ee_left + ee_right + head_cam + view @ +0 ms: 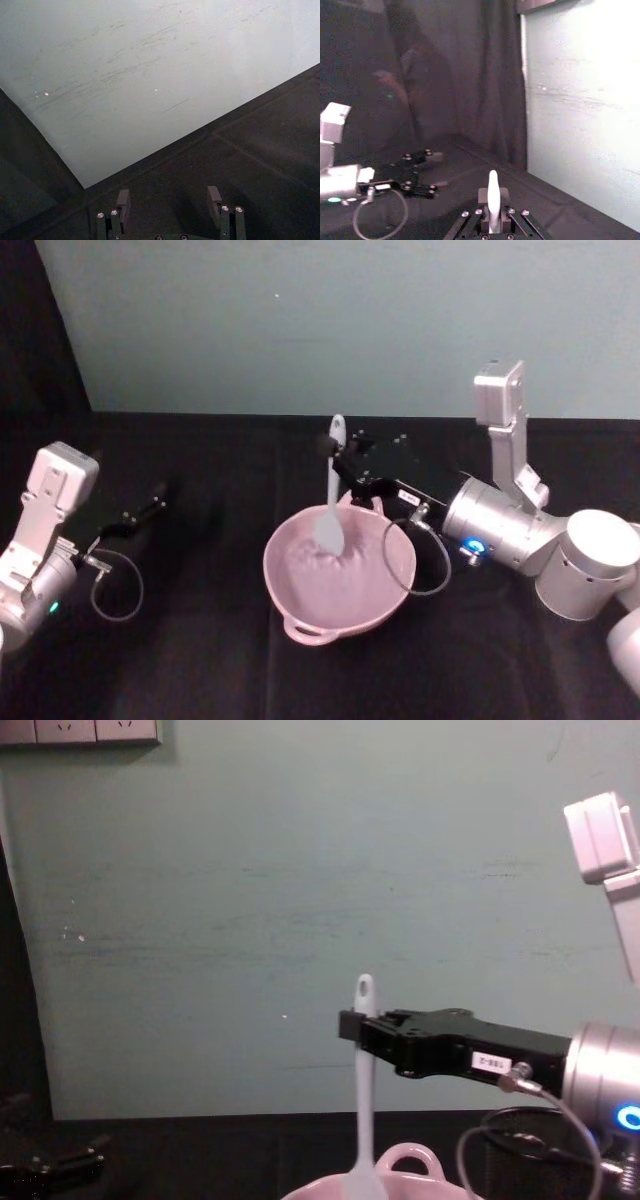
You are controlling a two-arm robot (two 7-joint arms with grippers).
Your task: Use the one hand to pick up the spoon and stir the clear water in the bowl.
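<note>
Just one spoon (331, 502) stands upright in the single bowl (300, 625), pinched by the right hand (335, 452) at 12 o'clock; the left hand (150, 508), spread, is parked at 9 o'clock.

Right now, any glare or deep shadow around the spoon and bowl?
Right wrist view: the wall glares white, the rest is dim, the spoon pale. Head view: the bowl is evenly lit, the parked left gripper nearly lost on the black table. Chest view: right gripper dark against the lit wall.
</note>
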